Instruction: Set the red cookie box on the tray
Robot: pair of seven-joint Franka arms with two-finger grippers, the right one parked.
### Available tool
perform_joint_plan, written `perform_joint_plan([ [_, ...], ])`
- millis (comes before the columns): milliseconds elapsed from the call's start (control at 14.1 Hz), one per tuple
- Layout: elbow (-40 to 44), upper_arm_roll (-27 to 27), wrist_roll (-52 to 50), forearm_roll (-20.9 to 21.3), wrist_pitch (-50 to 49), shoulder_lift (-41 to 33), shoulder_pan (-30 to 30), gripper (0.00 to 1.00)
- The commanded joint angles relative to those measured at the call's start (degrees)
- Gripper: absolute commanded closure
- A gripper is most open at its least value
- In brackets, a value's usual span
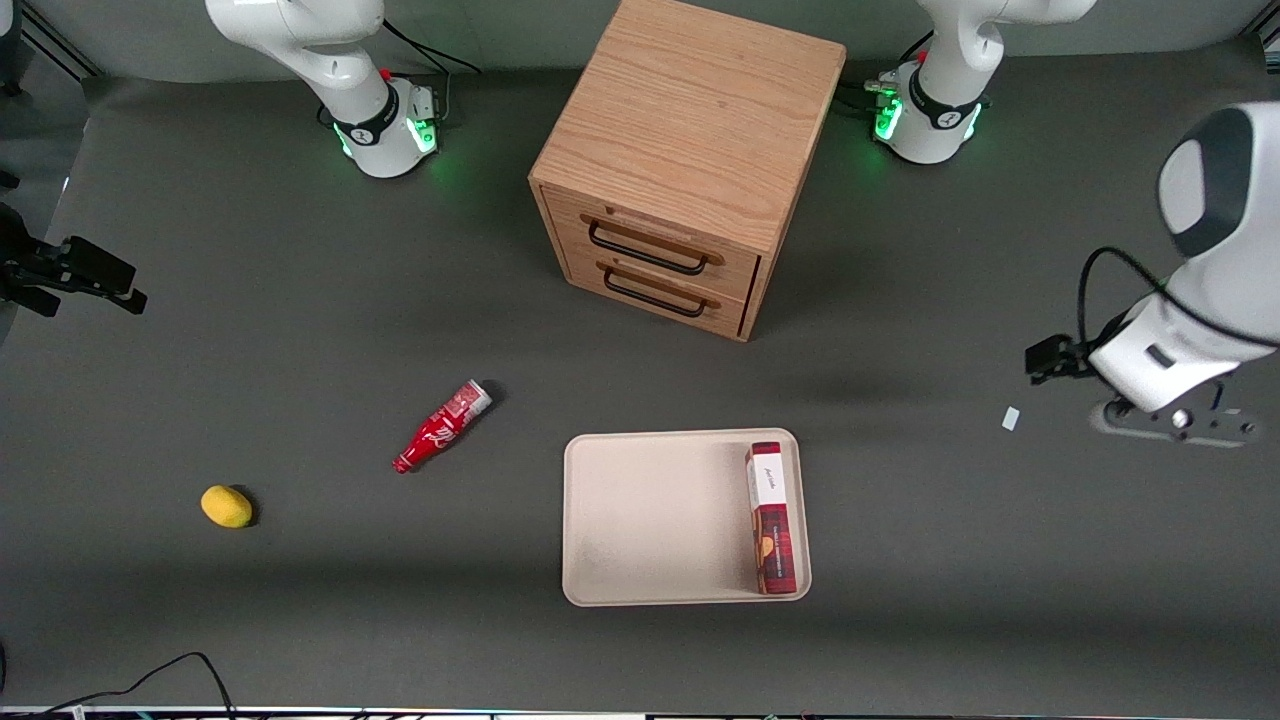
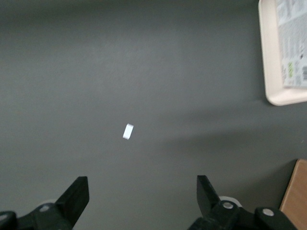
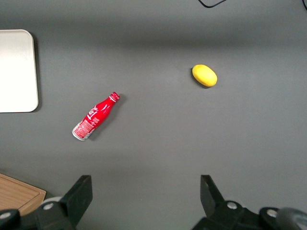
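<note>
The red cookie box [image 1: 772, 518] lies flat in the tray [image 1: 650, 520], along the tray's edge that is toward the working arm's end of the worktop [image 1: 300, 330]. The gripper [image 2: 143, 191] hangs above the bare worktop, well apart from the tray, and its fingers [image 2: 76, 194] are spread wide with nothing between them. A tiny white scrap [image 2: 128, 131] lies under it. A wooden drawer cabinet [image 1: 680, 160] stands farther from the front camera than the tray. A red bottle [image 1: 442, 426] and a yellow lemon [image 1: 226, 505] lie toward the parked arm's end.

White arm, black gripper [image 2: 143, 199] fingers [image 2: 76, 194]
</note>
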Motion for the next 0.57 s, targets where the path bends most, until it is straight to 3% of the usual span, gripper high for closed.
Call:
perform_joint_plan([
  [0,-11.7,3.4,4.4,-0.6,4.1,-9.4,-0.8,0.0],
  [283,-11.1,5.1,5.6,0.3,-1.2,-13.1,-0.9,0.0],
  [496,-5.3,5.1,5.6,1.2,-5.8,-11.8,-0.9,0.0],
])
